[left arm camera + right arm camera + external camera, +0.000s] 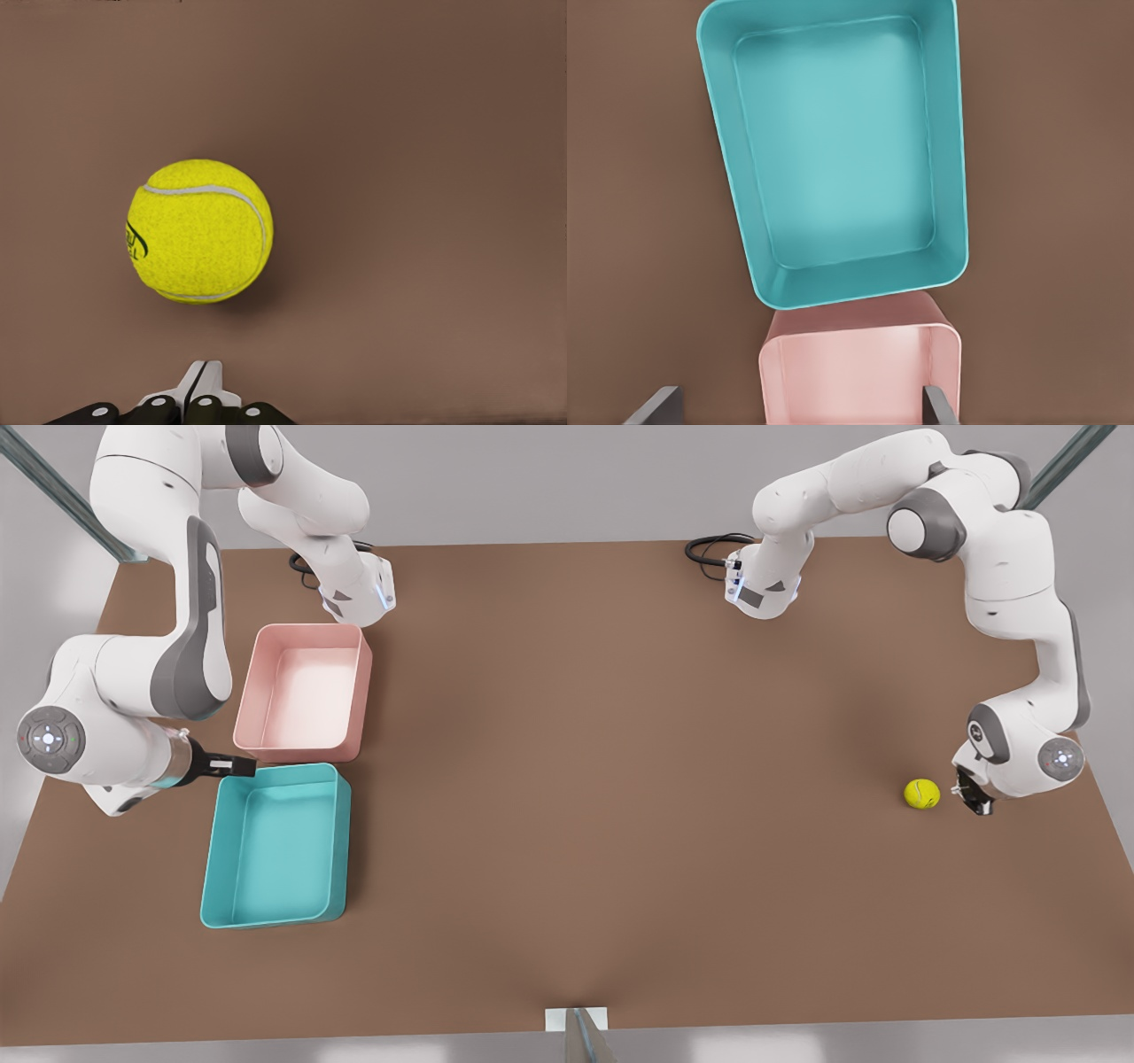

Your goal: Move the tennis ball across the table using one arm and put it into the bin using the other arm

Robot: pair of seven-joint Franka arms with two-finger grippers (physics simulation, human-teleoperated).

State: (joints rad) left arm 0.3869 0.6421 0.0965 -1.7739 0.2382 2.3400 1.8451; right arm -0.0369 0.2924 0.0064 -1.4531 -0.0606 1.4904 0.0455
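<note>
The yellow-green tennis ball [921, 794] lies on the brown table [620, 779] near the front view's right edge. My left gripper [974, 797] hovers low just beside it, on the side toward the table edge, not touching. The left wrist view has the ball [199, 230] a short way ahead of the left gripper [197, 379], whose fingers are pressed together and shut. The teal bin [279, 850] sits empty at the front view's left. My right gripper [232, 764] waits at the bin's far rim, open; its fingers [939, 403] stand wide apart over the bin [842, 150].
An empty pink tub [301, 691] stands right behind the teal bin, almost touching it, and appears between the right gripper's fingers [859, 381]. Black cables [713, 547] lie at the far table edge by the arm bases. Open tabletop stretches between ball and bins.
</note>
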